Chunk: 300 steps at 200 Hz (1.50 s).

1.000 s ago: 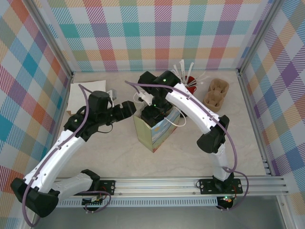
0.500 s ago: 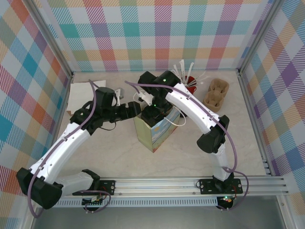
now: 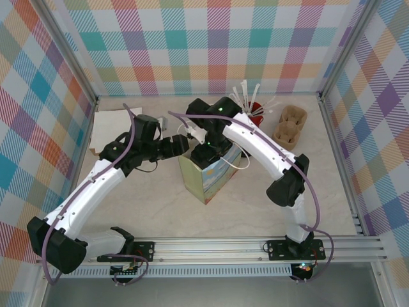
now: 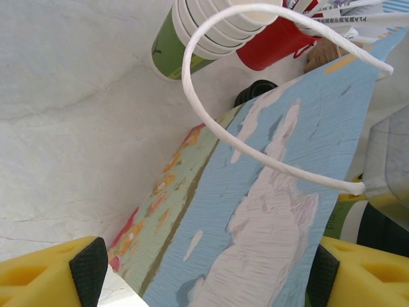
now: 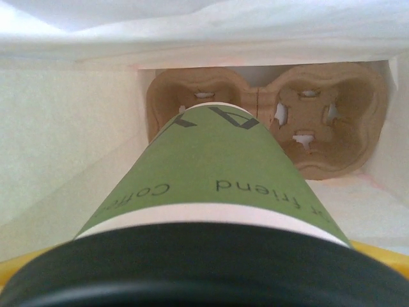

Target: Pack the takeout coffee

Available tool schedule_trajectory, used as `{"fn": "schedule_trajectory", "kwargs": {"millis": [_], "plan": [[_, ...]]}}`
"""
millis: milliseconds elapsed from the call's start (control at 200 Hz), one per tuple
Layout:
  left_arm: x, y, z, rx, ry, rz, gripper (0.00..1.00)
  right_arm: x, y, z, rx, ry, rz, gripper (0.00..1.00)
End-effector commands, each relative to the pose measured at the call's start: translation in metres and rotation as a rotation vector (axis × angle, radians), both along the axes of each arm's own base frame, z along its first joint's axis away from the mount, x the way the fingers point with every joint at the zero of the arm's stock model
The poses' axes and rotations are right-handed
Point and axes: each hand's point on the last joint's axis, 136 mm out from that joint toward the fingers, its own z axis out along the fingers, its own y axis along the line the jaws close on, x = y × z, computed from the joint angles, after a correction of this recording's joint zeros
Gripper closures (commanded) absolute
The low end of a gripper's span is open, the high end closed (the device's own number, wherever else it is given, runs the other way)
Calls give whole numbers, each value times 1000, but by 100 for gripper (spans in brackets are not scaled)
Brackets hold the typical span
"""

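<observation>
Right gripper [image 5: 204,281]: fingers clamped on the coffee cup [image 5: 211,173], a yellow pad at each side of its black lid.
Coffee cup: runs from the fingers down inside the paper bag [image 5: 64,192], base toward the cardboard carrier [image 5: 332,121].
Left gripper [image 4: 204,272]: fingers spread wide, bag wall between them, white handle [image 4: 211,121] beyond.

takeout coffee [image 5: 211,173]: olive green, black lid [image 5: 192,272] | paper bag [image 4: 268,217]: blue (white clouds) | cup [image 4: 271,48]: red

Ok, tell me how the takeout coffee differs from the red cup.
The takeout coffee is green with a black lid; the red cup is open, holding white stirrers. The coffee is inside the paper bag; the red cup stands on the table behind it. Both are cups.
</observation>
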Motion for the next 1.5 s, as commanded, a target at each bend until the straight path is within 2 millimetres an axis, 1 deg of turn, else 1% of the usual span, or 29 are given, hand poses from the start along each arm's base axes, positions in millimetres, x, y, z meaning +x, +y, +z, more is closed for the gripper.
{"fn": "schedule_trajectory", "kwargs": {"millis": [0, 225, 440, 590, 795, 880, 990, 1150, 1415, 1495], "plan": [[6, 14, 10, 36, -32, 48, 20, -11, -6, 16, 33, -3, 5, 21], [9, 17, 12, 37, -30, 68, 20, -15, -7, 7, 21, 22, 6, 22], [5, 8, 18, -9, -38, 27, 20, -16, -2, -7, 8, 63, 6, 22], [3, 12, 20, -3, -44, 40, 20, -16, -1, -16, -8, 82, 6, 22], [-5, 15, 36, -27, -81, 35, 20, -15, 4, -29, -16, 121, 10, 22], [-9, 19, 43, -28, -97, 41, 19, -14, 5, -33, -18, 129, 9, 22], [-16, 25, 46, -20, -105, 52, 18, -12, 6, -34, -19, 130, 10, 22], [-29, 36, 38, 0, -86, 76, 18, -9, 3, -39, -44, 135, 4, 22], [-43, 59, 12, 50, -54, 157, 18, -8, 3, -40, -48, 132, -4, 22], [-47, 64, 0, 66, -33, 172, 18, -8, 1, -40, -57, 129, -4, 22]]}}
